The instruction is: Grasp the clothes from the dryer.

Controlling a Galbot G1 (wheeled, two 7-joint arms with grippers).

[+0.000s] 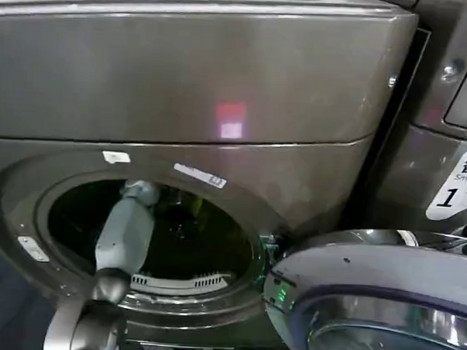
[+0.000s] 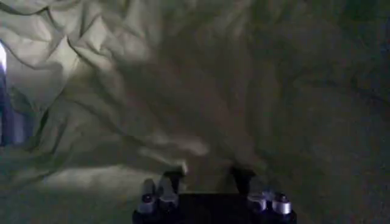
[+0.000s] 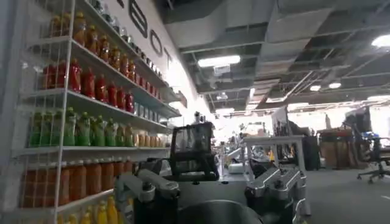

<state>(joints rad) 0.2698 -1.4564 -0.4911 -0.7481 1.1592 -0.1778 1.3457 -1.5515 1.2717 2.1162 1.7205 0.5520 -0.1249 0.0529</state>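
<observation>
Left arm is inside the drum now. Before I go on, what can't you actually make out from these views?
- Head view: the dark drum of the bronze-grey front-loading dryer hides the left tool and the clothes.
- Left wrist view: dim light; wrinkled yellow-green fabric lies ahead of the left tool, contact unclear.
- Right wrist view: right tool faces the room, away from the dryer.

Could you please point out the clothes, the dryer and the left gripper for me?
clothes (image 2: 122, 91): left wrist view, on a lit fold.
dryer (image 1: 206, 81): head view, on its front panel.
left gripper (image 2: 208, 176): left wrist view, between its fingertips.

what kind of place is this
Probably a robot test lab staged as a laundry and shop: a large bronze-grey front-loading dryer, white wire shelves of coloured drink bottles, and desks with office chairs behind.
</observation>
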